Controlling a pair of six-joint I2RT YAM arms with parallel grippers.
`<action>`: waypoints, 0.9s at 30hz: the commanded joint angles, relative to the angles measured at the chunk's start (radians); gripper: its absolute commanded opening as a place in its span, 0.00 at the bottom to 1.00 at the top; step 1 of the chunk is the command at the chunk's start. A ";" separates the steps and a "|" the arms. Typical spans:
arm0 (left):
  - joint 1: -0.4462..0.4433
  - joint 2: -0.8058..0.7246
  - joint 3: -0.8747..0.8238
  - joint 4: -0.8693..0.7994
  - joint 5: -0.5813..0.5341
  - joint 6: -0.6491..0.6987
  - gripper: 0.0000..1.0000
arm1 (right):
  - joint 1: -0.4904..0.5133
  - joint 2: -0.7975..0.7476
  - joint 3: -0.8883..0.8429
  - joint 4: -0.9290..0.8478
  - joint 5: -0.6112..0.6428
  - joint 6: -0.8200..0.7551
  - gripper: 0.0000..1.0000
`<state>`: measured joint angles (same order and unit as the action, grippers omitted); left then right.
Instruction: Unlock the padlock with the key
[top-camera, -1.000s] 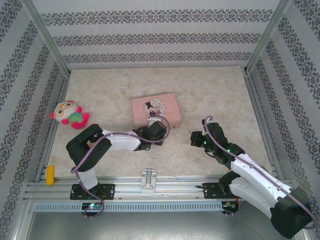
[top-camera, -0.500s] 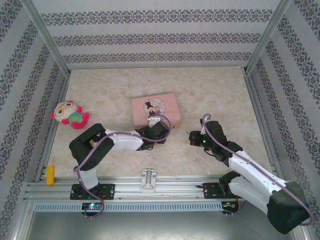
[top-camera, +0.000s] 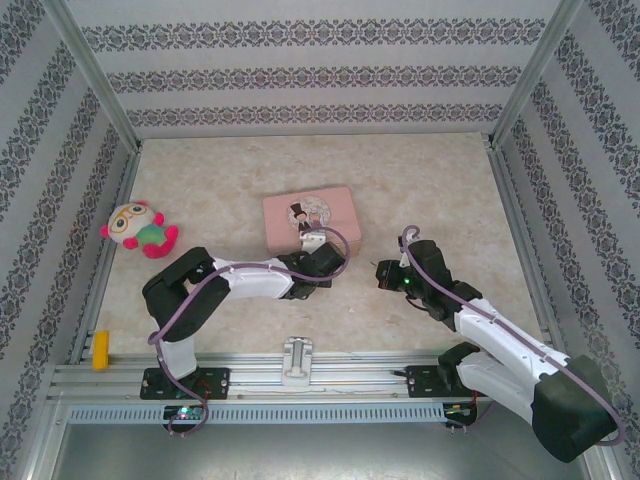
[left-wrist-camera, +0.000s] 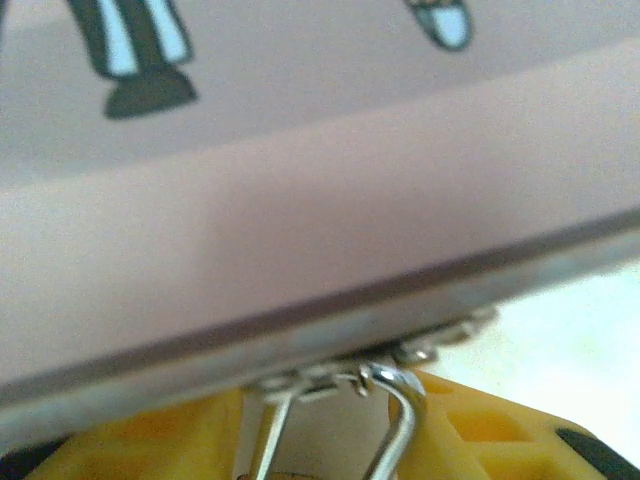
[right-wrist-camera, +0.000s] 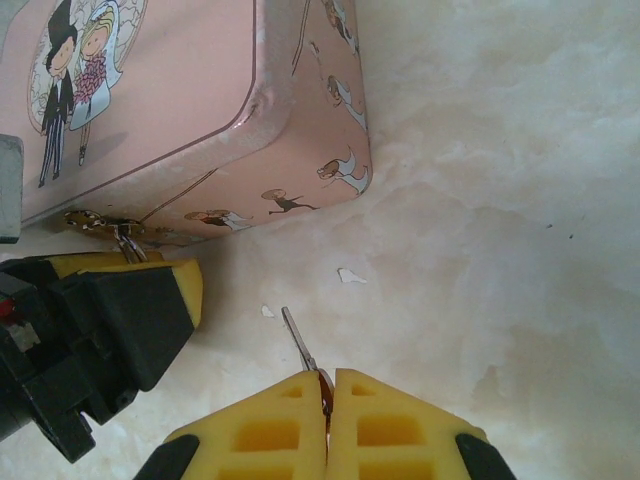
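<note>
Right end effector (right-wrist-camera: 328, 378): yellow pads fully closed on the head of the thin dark-grey metal key (right-wrist-camera: 298, 338). The blade sticks out ahead, aimed toward the near wall of the pink rectangular tin (right-wrist-camera: 180, 120), not touching it.

Left end effector (left-wrist-camera: 330, 445): part-closed on the small padlock with silver U-shackle (left-wrist-camera: 398, 430), pads on the lock body, below the shackle. The shackle is hooked through the tin's hasp at the near edge. Padlock body and keyhole are hidden between the pads.

Risks, my read:
- The key is pinched by its head only. Any side load at the keyhole could pivot it or pop it out.
- I can't see which way the keyhole faces. A blind approach may jam the tip on the lock body or a left pad.
- The padlock is tethered to the tin, so pushing or twisting could drag the tin or pull the lock from the grip.
- The two end effectors sit near each other, so finger-on-finger contact is likely on the final approach.

Room:
- The pale marble-look surface (right-wrist-camera: 480, 200) is open to the right of the tin.
- The left side is blocked by the left fingers and the far side by the tin wall.
- The plush toy (top-camera: 138, 230) is well apart.
</note>
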<state>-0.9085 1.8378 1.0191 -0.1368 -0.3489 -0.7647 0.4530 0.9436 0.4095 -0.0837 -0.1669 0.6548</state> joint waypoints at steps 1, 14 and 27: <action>-0.030 0.022 0.037 -0.046 0.003 -0.001 0.43 | -0.011 0.001 -0.020 0.029 -0.012 -0.001 0.00; -0.030 0.024 0.035 -0.079 -0.057 -0.022 0.50 | -0.014 -0.026 -0.044 0.036 -0.011 0.008 0.00; -0.026 0.083 0.080 -0.087 -0.059 -0.026 0.47 | -0.020 -0.036 -0.051 0.037 -0.013 0.010 0.00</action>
<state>-0.9295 1.9076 1.0756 -0.1783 -0.3927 -0.7761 0.4446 0.9226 0.3763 -0.0635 -0.1738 0.6559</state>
